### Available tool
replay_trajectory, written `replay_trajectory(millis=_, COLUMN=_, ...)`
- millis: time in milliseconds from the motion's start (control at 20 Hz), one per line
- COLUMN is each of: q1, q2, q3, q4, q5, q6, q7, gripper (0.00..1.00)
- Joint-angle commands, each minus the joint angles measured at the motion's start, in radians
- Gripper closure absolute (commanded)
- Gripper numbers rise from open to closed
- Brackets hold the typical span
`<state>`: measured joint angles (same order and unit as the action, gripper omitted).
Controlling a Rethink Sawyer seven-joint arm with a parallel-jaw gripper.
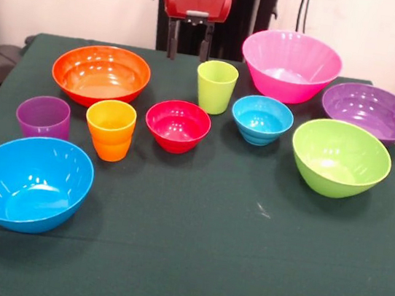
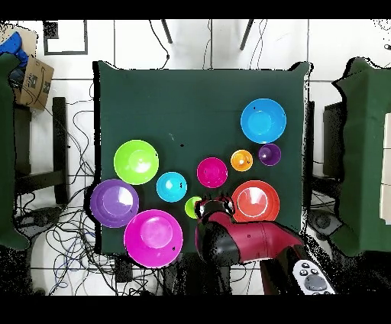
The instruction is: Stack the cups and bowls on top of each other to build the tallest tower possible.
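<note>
In the front view nothing was yet stacked: every piece stood alone on the green-clothed desk (image 1: 188,264), and the gripper (image 1: 188,44) hung at the far edge, its two dark jaws pointing down, parted and empty, between the orange bowl (image 1: 101,73) and the lime green cup (image 1: 216,86). The sound opening, I judged, was to choose a wide base such as the pink bowl (image 1: 291,65), so that later pieces would nest instead of tipping. The jaws would do best pinching a rim wall from above, since the glossy plastic looked slick and the curved sides offered no flat hold. The red small bowl (image 1: 178,125) and the ridged light blue small bowl (image 1: 262,119) sat in the middle row; the ridged orange cup (image 1: 109,129) and the translucent purple cup (image 1: 43,117) stood close together to the left, tapered and handleless. The big blue bowl (image 1: 30,182), the lime green bowl (image 1: 340,158) and the purple bowl (image 1: 370,111) were smooth, thin-walled and round. In the overhead view the same pieces lay spread across the cloth, some touching or nearly so. The red arm (image 2: 244,243) reached in from the bottom edge, with the gripper (image 2: 214,206) just beside the lime green cup (image 2: 192,206) and the orange bowl (image 2: 256,200), well apart from the big blue bowl (image 2: 263,121).
</note>
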<state>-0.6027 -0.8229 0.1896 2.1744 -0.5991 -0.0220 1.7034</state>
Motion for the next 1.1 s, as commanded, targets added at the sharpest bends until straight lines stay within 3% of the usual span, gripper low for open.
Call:
replay_trajectory(millis=50, q1=0.012, q2=0.006, q3=0.044, q4=0.044, q5=-0.016, q6=0.124, q7=0.052, gripper=0.0)
replay_trajectory(millis=650, q1=0.021, q2=0.011, q3=0.029, q4=0.047, q5=-0.023, q6=0.112, q7=0.059, gripper=0.0)
replay_trajectory(millis=1100, q1=0.03, q2=0.056, q3=-0.019, q4=0.037, q5=-0.057, q6=0.072, q7=0.064, gripper=0.0)
